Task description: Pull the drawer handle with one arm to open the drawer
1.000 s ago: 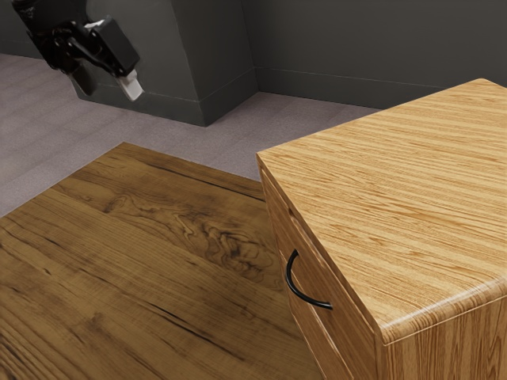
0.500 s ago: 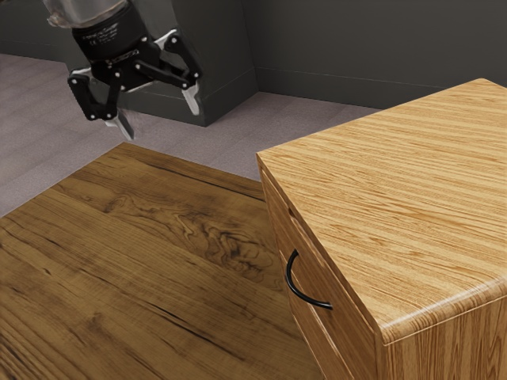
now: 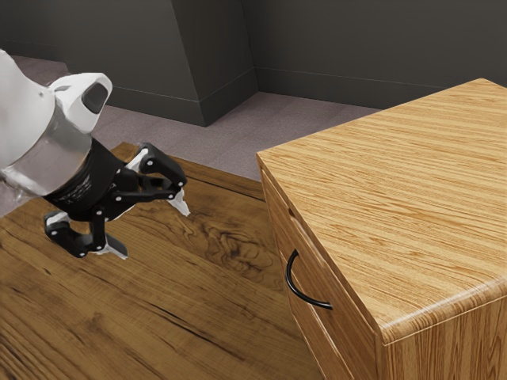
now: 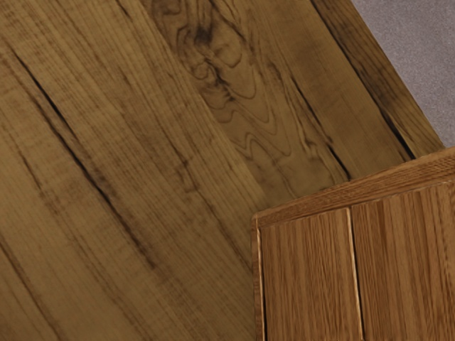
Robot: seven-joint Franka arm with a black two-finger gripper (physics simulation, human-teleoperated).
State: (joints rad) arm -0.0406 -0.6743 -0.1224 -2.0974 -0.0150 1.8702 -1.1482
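Note:
A light wooden cabinet [image 3: 396,198] stands on the dark wooden table [image 3: 158,301] at the exterior view's right. A thin black curved handle [image 3: 299,286] sticks out of its drawer front [image 3: 321,289], which lies flush with the cabinet face. My gripper [image 3: 148,228] hovers low over the table well to the left of the handle, fingers spread wide and open with nothing between them. In the wrist view the cabinet's front [image 4: 355,277] with two vertical seams lies ahead of the hand, over the table [image 4: 142,177].
Grey carpet floor [image 3: 261,119] lies beyond the table's far edge, with dark walls and a dark pillar [image 3: 198,55] behind. Bare tabletop stretches between my hand and the cabinet. A strip of the floor [image 4: 419,50] runs past the table edge in the wrist view.
My hand has come down from the upper left to just above the table and turned toward the cabinet. The fingers have stayed spread. The drawer and handle have not moved.

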